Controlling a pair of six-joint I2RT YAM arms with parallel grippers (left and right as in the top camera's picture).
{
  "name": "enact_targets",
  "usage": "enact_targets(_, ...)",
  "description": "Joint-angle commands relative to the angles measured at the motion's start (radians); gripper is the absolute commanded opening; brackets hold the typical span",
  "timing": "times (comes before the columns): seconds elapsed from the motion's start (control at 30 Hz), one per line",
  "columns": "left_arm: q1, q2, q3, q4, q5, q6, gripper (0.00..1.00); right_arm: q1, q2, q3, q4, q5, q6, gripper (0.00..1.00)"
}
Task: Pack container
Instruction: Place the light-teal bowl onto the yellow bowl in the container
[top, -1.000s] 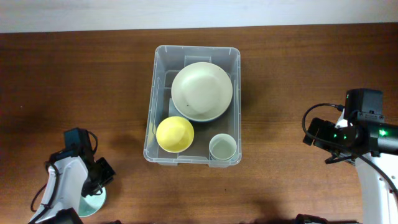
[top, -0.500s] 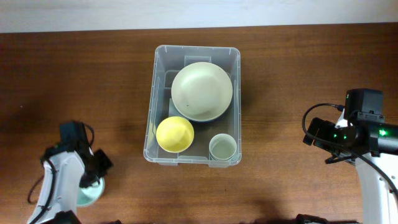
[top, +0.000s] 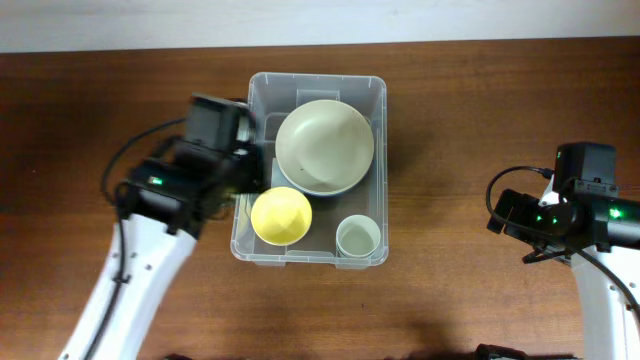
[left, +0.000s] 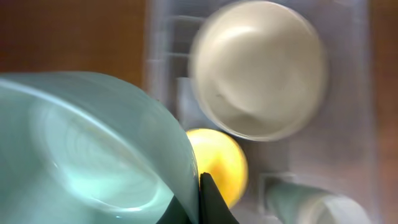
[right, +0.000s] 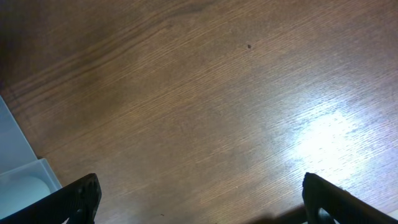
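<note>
Tabletop (top: 480, 120): brown wood. Clear container (top: 316, 78) at centre, cream bowl (top: 325, 147) at its far end. Teal bowl (left: 87, 149) pinched at rim by left fingers (left: 208, 206), at container's left edge. Yellow bowl (top: 281, 215) near-left inside, pale cup (top: 358, 238) near-right. Right fingers (right: 84, 194) wide apart, well right.

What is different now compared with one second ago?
The left gripper, shut on the pale teal bowl, lifted it from the table's near-left area and carried it to the container's left wall. The cream bowl, yellow bowl and small cup inside, and the open right gripper, stayed in place.
</note>
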Motion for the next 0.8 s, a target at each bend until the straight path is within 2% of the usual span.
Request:
enact_targets(0.0, -0.150, 0.045, 0.009, 0.002, -0.056, 0.024, 0.01, -0.006, -0.010, -0.003, 0.003, -0.003, -0.006, 0.99)
enact_targets(0.17, -0.209, 0.185, 0.009, -0.019, -0.044, 0.024, 0.00, -0.006, -0.010, -0.003, 0.002, -0.003, -0.006, 0.99)
enact_targets(0.47, -0.210, 0.370, 0.009, -0.057, -0.011, 0.023, 0.01, -0.006, -0.010, -0.003, 0.001, -0.003, -0.006, 0.99)
enact_targets(0.5, -0.210, 0.370, 0.009, -0.060, -0.010, 0.023, 0.03, -0.006, -0.010, -0.003, 0.001, -0.003, -0.006, 0.99)
enact_targets(0.53, -0.210, 0.370, 0.009, -0.064, -0.011, 0.027, 0.13, -0.006, -0.010, -0.003, 0.001, -0.003, -0.006, 0.99)
enact_targets(0.57, -0.210, 0.369, 0.010, -0.065, -0.011, 0.027, 0.31, -0.006, -0.010, -0.003, 0.001, -0.003, -0.006, 0.99)
enact_targets(0.6, -0.209, 0.366, 0.010, -0.068, -0.011, 0.027, 0.36, -0.006, -0.010, -0.003, 0.002, -0.003, -0.006, 0.99)
enact_targets(0.77, -0.148, 0.283, 0.055, -0.119, -0.076, 0.026, 0.38, -0.006, -0.010, -0.003, 0.002, -0.003, -0.006, 0.99)
